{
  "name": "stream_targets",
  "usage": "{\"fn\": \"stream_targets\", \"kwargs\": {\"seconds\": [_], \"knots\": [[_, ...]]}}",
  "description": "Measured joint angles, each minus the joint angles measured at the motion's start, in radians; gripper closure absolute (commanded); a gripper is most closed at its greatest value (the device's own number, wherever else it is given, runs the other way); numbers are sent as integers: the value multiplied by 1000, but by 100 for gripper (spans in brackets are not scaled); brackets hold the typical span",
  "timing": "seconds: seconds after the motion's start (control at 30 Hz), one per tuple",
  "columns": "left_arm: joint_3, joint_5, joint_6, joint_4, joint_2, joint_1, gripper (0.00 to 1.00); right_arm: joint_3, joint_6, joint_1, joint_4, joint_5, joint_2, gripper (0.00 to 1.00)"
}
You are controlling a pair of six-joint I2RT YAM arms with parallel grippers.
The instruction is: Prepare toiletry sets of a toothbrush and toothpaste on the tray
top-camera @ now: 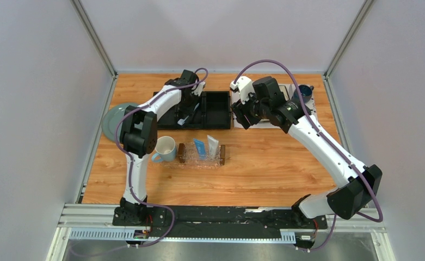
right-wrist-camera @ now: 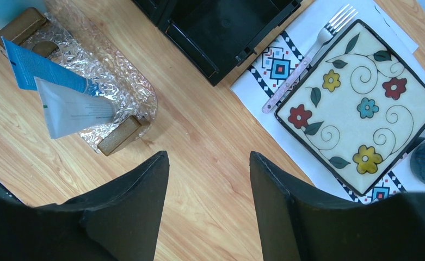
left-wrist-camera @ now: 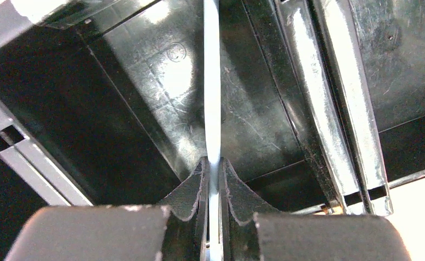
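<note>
My left gripper (left-wrist-camera: pixel 214 163) is shut on the pale blue-white toothbrush (left-wrist-camera: pixel 213 81), whose slim handle runs up between the pads, over a compartment of the black organizer (left-wrist-camera: pixel 145 109). From above, this gripper (top-camera: pixel 186 111) and the toothbrush (top-camera: pixel 192 114) are at the organizer's middle part. The clear tray (top-camera: pixel 190 158) with brown end bars lies at the table's middle and holds a blue toothpaste tube (top-camera: pixel 199 148) and a white tube (top-camera: pixel 213 145). My right gripper (right-wrist-camera: pixel 209 157) is open and empty above the patterned mat's left edge, behind and right of the tray (right-wrist-camera: pixel 117 87).
A light blue mug (top-camera: pixel 164 148) stands just left of the tray. A green plate (top-camera: pixel 115 120) lies at the left edge. A floral square plate (right-wrist-camera: pixel 357 103) and a fork (right-wrist-camera: pixel 308 54) rest on a patterned mat at the back right, beside a dark cup (top-camera: pixel 306 91).
</note>
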State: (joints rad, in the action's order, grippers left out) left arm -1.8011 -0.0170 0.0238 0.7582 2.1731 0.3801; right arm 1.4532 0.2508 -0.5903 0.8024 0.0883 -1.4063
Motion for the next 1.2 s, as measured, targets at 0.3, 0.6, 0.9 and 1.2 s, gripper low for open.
{"fn": "stream_targets", "kwargs": {"seconds": [0.3,0.6,0.9,1.2], "knots": [[-9,44,12,38,-99,0,100,1,5,0,1,13,0,36],[-41,-22,123,105,-352,0,100,77,111,-3,19,63,5,30],[-79,-350,284,331,-537,0,100,77,309,-79,-12,27,75,29],[-175,-638,362,550,-542,0,100,92,502,-266,-45,-92,130,30]]}}
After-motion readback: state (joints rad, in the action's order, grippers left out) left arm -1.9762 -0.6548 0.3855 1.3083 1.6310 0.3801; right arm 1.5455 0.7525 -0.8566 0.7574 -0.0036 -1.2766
